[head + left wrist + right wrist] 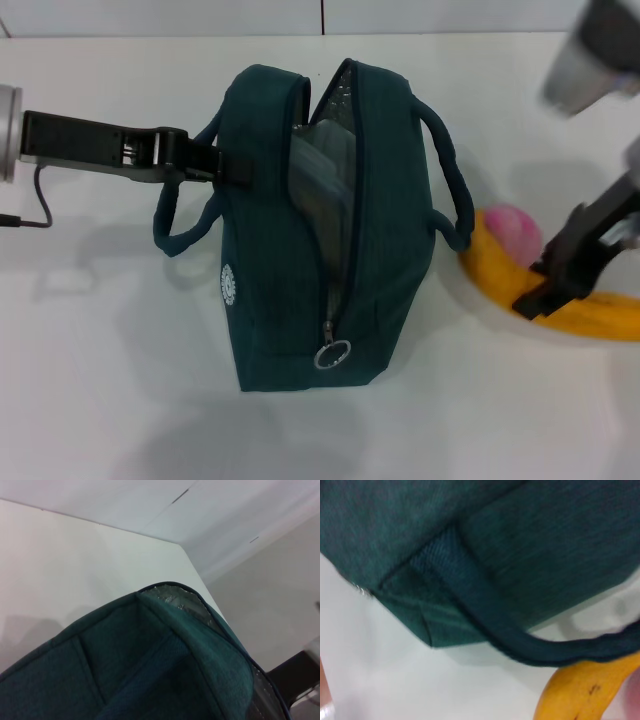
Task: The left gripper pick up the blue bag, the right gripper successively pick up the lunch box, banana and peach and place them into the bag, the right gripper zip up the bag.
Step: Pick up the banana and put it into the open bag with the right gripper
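Left gripper pinched the bag's side at 9 o'clock; bag stood unzipped, lunch box inside. Right gripper closed on the banana at 3 o'clock, peach touching it.

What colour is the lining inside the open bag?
Shiny silver, foil-like lining inside the blue bag; clearest in the head view.

A white table meets a pale wall with thin dark seams, under soft even light
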You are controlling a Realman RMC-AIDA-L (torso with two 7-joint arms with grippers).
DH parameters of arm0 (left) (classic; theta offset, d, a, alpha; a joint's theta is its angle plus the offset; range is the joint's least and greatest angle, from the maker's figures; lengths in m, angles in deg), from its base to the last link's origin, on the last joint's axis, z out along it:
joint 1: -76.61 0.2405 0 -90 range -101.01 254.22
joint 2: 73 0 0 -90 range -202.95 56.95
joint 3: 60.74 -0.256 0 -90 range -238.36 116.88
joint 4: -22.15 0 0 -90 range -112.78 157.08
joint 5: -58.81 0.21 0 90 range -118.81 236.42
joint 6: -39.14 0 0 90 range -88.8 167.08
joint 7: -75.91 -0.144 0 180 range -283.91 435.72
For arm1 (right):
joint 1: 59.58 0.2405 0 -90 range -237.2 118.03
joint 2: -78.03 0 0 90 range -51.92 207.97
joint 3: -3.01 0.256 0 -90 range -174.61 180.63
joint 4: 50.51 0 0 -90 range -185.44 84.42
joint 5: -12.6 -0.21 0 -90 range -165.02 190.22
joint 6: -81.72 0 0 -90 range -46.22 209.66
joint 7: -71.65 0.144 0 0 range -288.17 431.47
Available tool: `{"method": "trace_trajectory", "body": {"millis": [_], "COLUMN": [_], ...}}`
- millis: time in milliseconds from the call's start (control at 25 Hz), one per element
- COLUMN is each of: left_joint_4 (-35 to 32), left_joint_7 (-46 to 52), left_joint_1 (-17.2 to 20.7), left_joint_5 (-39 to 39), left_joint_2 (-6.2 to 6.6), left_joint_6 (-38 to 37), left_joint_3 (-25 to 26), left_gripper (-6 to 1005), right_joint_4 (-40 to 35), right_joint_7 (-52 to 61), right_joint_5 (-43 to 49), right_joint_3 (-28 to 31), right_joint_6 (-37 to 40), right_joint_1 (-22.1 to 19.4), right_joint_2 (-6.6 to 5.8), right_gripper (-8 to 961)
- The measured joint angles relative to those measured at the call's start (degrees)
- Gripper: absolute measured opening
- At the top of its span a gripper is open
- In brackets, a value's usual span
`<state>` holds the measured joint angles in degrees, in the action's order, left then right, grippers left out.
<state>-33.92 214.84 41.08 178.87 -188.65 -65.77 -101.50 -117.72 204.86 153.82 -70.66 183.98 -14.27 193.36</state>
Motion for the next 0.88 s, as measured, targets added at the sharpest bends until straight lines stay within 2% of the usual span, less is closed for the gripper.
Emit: {"method": "trace_trajectory", "body": {"millis": [200, 320, 440, 600, 760, 840, 880], "left_joint_4": [0.0, 0.0, -0.2, -0.1, 0.0, 0.0, 0.0], "left_joint_7": [-0.1, 0.0, 0.1, 0.2, 0.2, 0.5, 0.6], "left_joint_1": [0.0, 0.0, 0.0, 0.0, 0.0, -0.2, -0.3], "left_joint_5": [0.0, 0.0, 0.0, -0.6, -1.4, -1.4, -1.4], "left_joint_2": [-0.04, -0.06, -0.13, -0.24, -0.29, -0.34, -0.35], "left_joint_6": [0.0, -0.1, -0.1, -0.2, -0.8, -0.9, -0.9], "left_joint_3": [0.0, -0.1, -0.1, -0.4, -0.5, -0.5, -0.5], "left_gripper": [49, 49, 49, 49, 49, 49, 49], "right_joint_4": [-5.6, -6.9, -6.9, -6.0, -4.0, -2.5, -1.6], "right_joint_7": [-1.2, -2.7, -3.4, -5.1, -8.5, -10.8, -12.1], "right_joint_5": [-1.0, -4.9, -12.7, -27.4, -41.5, -46.0, -46.9], "right_joint_3": [12.5, 21.1, 26.9, 30.0, 31.2, 31.0, 30.9], "right_joint_6": [5.8, 9.0, 9.8, 9.4, 9.0, 8.6, 8.1], "right_joint_1": [-2.2, -2.9, -4.2, -7.2, -9.0, -9.2, -9.1], "right_joint_2": [-0.50, -1.11, -2.38, -4.21, -4.18, -3.45, -2.65], "right_gripper": [438, 440, 442, 445, 448, 450, 451]}}
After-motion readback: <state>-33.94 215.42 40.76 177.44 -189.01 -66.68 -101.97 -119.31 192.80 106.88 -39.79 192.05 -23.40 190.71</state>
